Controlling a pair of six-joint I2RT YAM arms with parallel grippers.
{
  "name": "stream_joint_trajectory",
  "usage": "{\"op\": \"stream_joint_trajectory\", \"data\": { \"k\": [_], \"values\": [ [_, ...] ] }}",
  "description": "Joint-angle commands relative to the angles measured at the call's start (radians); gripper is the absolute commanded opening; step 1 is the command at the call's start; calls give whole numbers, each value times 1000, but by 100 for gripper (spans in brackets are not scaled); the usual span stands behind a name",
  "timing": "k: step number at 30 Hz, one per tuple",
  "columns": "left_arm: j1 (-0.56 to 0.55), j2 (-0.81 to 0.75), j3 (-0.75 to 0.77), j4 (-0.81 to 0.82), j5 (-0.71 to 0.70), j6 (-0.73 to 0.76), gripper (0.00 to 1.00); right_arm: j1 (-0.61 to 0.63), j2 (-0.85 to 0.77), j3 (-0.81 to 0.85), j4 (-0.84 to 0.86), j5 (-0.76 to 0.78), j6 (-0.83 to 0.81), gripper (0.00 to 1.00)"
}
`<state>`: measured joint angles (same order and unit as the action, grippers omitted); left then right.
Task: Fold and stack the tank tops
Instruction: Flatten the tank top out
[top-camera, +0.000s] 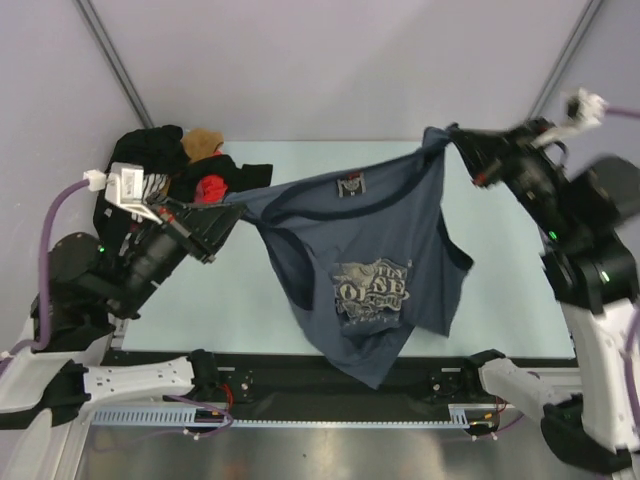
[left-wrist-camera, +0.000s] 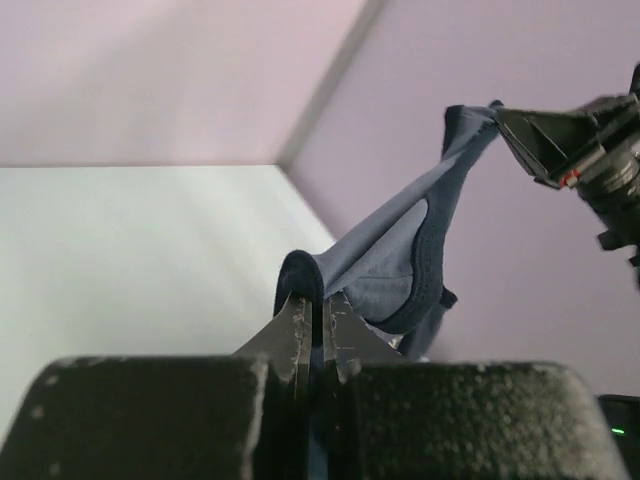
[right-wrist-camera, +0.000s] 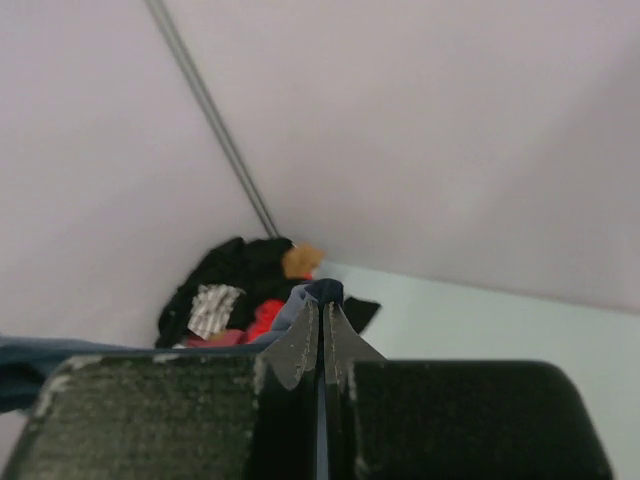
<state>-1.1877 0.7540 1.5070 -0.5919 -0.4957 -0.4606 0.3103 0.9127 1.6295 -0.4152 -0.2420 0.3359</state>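
mid left, the left gripper (top-camera: 232, 214) clamps one strap of the blue-grey tank top (top-camera: 370, 260), which hangs across the centre; upper right, the right gripper (top-camera: 447, 140) clamps the other. hold it taut and lower both evenly so it lands flat.

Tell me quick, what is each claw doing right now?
Left gripper: closed, pinching one strap of the blue-grey tank top.
Right gripper: closed, pinching its other strap.
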Motion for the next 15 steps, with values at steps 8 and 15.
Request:
{"op": "stream_joint_trajectory", "data": {
  "k": [8,15],
  "values": [
    [445,244,113,96,250,46,0,-65,345,210,1,-72,103,0],
    [448,219,202,178,402,108,0,-83,227,222,39,-112,62,0]
  ]
}}
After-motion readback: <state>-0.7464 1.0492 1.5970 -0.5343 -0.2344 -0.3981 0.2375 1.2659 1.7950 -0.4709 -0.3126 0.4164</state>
